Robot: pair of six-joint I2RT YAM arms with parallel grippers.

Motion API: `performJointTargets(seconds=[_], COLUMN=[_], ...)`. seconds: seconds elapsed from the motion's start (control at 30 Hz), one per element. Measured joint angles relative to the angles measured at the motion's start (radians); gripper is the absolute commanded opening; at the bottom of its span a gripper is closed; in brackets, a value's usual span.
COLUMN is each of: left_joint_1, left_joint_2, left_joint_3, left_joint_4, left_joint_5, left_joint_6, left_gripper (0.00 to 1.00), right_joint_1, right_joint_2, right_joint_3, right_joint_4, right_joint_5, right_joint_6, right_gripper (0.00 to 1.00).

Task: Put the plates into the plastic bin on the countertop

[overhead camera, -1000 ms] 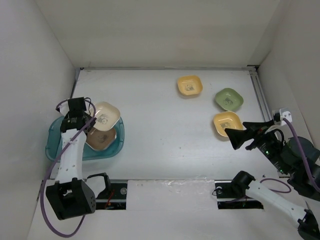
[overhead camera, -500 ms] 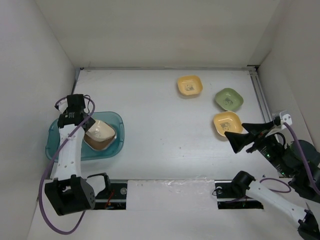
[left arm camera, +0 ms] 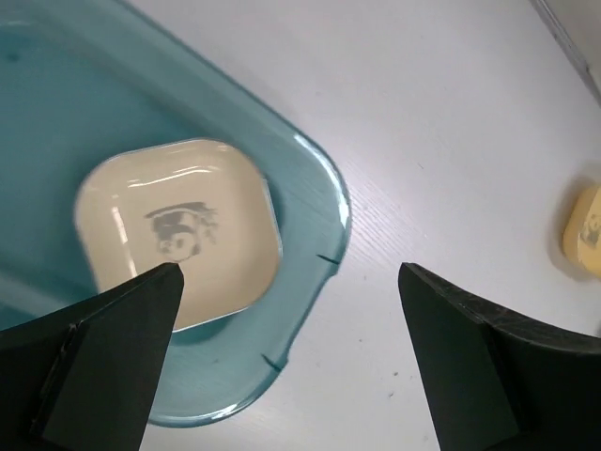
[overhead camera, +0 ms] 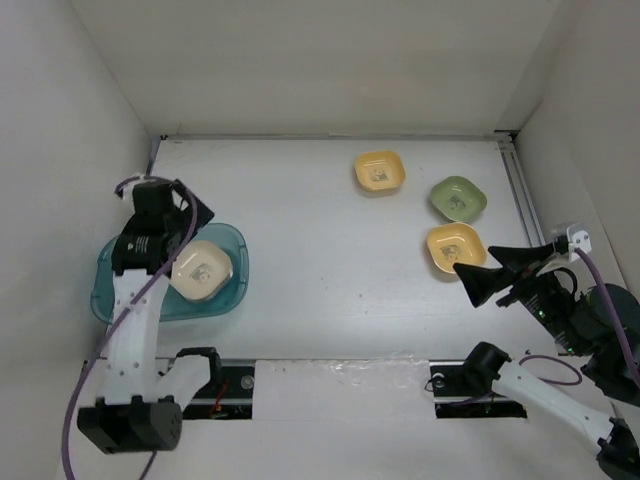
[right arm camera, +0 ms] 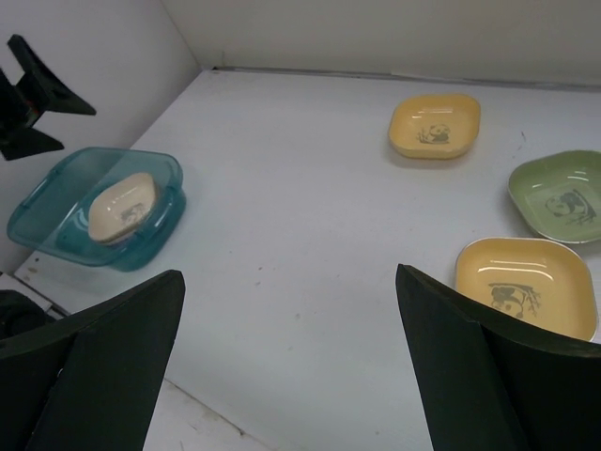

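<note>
Change, left side: We find the left gripper [left arm camera: 289, 272] released, its jaws spread wide above the far edge of the plastic bin [left arm camera: 319, 202]. A second ago it carried the cream plate [left arm camera: 178, 230] over the rim. That plate now lies flat inside the bin, free of both fingers.
Change, right side: The right gripper [right arm camera: 289, 277] has barely shifted. It hangs spread and empty above the countertop [overhead camera: 320, 230], just beside the yellow-orange plate [overhead camera: 455, 245].
Bearing on task: We judge this delivery complete. Three plates remain outside the bin: the yellow-orange one, the green plate [overhead camera: 458, 198] and the yellow plate [overhead camera: 380, 171].
Location of remaining work: All three sit on the right half, well apart from the bin.
Hidden: The cream plate covers whatever lies under it, including the brown plate seen a second ago. We cannot count the stack.
Cut off: The left arm [overhead camera: 135, 300] crosses the bin's left part in the top view, and the wrist view crops its far side.
Hard to read: The centre prints are too small to identify from above.
</note>
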Motion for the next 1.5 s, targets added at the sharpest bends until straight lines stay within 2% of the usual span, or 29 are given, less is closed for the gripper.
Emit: performJointTargets(seconds=[0.1, 0.13, 0.27, 0.37, 0.47, 0.63, 0.9, 1.0, 1.03, 1.1, 1.27, 1.43, 1.47, 1.5], left_joint_1=[-0.224, -0.332, -0.747, -0.934, -1.047, -1.106, -1.108, -1.108, -1.108, -1.108, -1.108, -1.099, -1.097, -1.094], left_joint_2=[0.150, 0.232, 0.643, 0.882, 1.070, 1.268, 1.426, 1.485, 1.506, 1.533, 1.555, 1.558, 1.558, 1.558], left_joint_3=[0.123, 0.178, 0.548, 0.737, 0.887, 0.997, 1.034, 1.091, 1.119, 1.152, 1.171, 1.166, 1.162, 1.155], left_joint_4=[0.031, 0.041, 0.045, 0.091, 0.090, 0.161, 0.306, 0.325, 0.323, 0.316, 0.274, 0.248, 0.249, 0.252], left_joint_5=[-0.020, -0.049, -0.150, -0.154, -0.116, -0.003, 0.137, 0.154, 0.158, 0.153, 0.118, 0.106, 0.106, 0.106], left_joint_6=[-0.007, -0.015, -0.041, -0.053, -0.072, -0.105, -0.160, -0.179, -0.186, -0.193, -0.211, -0.212, -0.211, -0.216], left_gripper=[1.00, 1.00, 1.00, 1.00, 1.00, 1.00, 1.00, 0.93, 0.83, 0.74, 0.41, 0.18, 0.07, 0.01], right_joint_1=[0.000, 0.000, 0.000, 0.000, 0.000, 0.000, 0.000, 0.000, 0.000, 0.000, 0.000, 0.000, 0.000, 0.000], right_joint_2=[0.014, 0.019, 0.040, 0.053, 0.061, 0.061, 0.059, 0.058, 0.058, 0.057, 0.041, 0.031, 0.029, 0.027], right_joint_3=[0.015, 0.024, 0.093, 0.170, 0.253, 0.351, 0.356, 0.335, 0.327, 0.319, 0.318, 0.318, 0.317, 0.317], right_joint_4=[-0.002, -0.002, -0.039, -0.093, -0.165, -0.264, -0.315, -0.315, -0.315, -0.315, -0.314, -0.313, -0.312, -0.311], right_joint_5=[0.025, 0.037, 0.111, 0.193, 0.285, 0.379, 0.403, 0.395, 0.391, 0.383, 0.377, 0.377, 0.377, 0.376], right_joint_6=[0.006, 0.010, 0.037, 0.071, 0.113, 0.158, 0.177, 0.178, 0.178, 0.178, 0.178, 0.178, 0.178, 0.178], right_gripper=[1.00, 1.00, 1.00, 1.00, 1.00, 1.00, 1.00, 1.00, 1.00, 1.00, 1.00, 1.00, 1.00, 1.00])
